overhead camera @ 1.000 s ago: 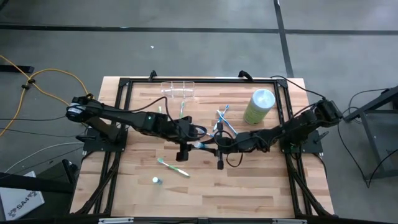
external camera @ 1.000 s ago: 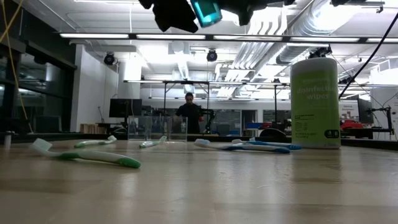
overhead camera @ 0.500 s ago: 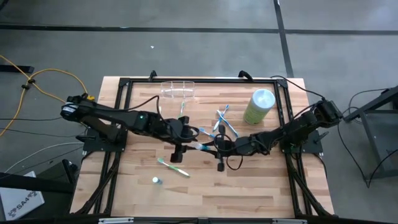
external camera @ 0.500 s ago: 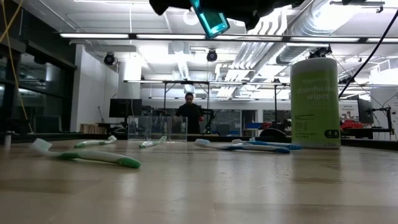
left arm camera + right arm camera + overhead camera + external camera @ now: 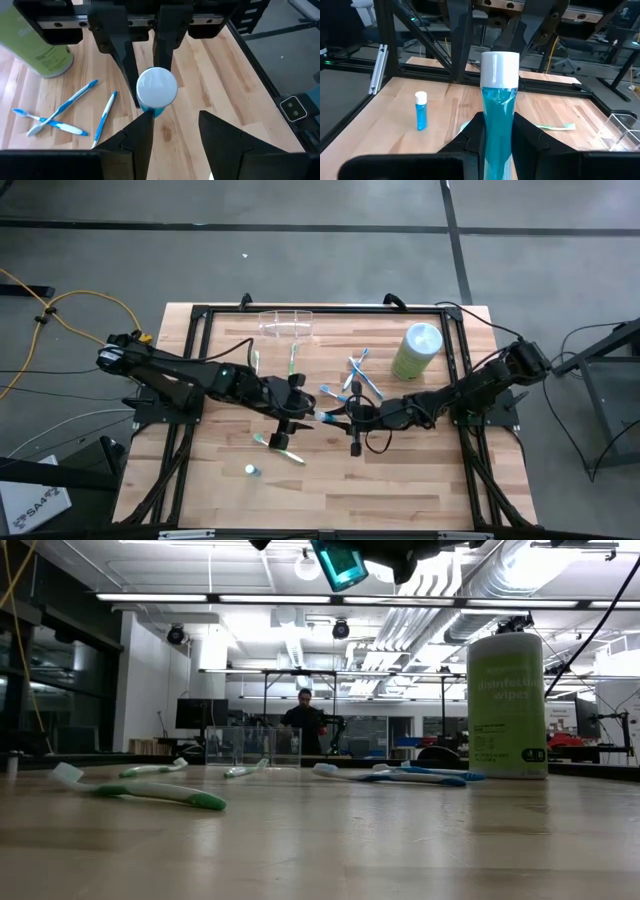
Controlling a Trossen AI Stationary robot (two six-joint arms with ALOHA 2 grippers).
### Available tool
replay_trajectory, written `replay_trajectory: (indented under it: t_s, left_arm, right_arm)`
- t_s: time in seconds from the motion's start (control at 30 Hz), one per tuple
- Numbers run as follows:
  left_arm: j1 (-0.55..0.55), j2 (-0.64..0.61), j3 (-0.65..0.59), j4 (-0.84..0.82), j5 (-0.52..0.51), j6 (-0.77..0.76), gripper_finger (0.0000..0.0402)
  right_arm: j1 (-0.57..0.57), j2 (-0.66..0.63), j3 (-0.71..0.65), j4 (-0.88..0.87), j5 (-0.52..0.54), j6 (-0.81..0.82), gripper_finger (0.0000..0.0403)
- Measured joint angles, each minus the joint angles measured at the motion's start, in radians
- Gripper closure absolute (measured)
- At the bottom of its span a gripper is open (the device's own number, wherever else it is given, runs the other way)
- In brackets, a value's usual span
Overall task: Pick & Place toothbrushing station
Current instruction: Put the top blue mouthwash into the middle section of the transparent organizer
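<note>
Well short of clear oblong plastic holder [image 5: 287, 324]: right end effector [image 5: 498, 131] clamped on white-capped blue tube [image 5: 498, 107], presented for handover; left end effector [image 5: 174, 127] apart.

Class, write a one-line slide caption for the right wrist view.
Right gripper shut on blue white-capped tube, held nearly level above the wooden table.

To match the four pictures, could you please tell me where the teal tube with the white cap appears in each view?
High view: teal tube at table centre.
Low view: top edge, above the table.
Left wrist view: centre, cap toward camera, beyond the open left hand.
Right wrist view: centre, clamped in the right hand.
Landmark: green canister, in all but the right wrist view.
</note>
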Motion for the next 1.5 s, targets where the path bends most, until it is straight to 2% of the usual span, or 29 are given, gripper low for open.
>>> replay_trajectory:
  t_s: [0.27,0.43,0.73,1.27,1.5]
  left_arm:
    - [0.014,0.0,0.0,0.012,0.004,-0.002,0.0249]
    - [0.019,0.0,0.0,0.02,-0.002,-0.008,0.0249]
    - [0.042,0.002,0.002,0.023,-0.015,-0.029,0.0249]
    - [0.043,0.029,0.001,0.107,0.087,0.001,0.0249]
    - [0.039,0.029,0.001,0.143,0.09,0.019,0.0249]
  right_arm:
    - [0.016,0.0,0.0,0.004,0.007,-0.002,0.0348]
    - [0.034,0.0,0.0,0.006,0.067,-0.028,0.0348]
    - [0.055,0.003,0.004,0.018,0.072,-0.034,0.0348]
    - [0.055,0.002,0.004,0.027,0.085,-0.056,0.0348]
    - [0.055,0.002,0.004,0.022,0.091,-0.057,0.0348]
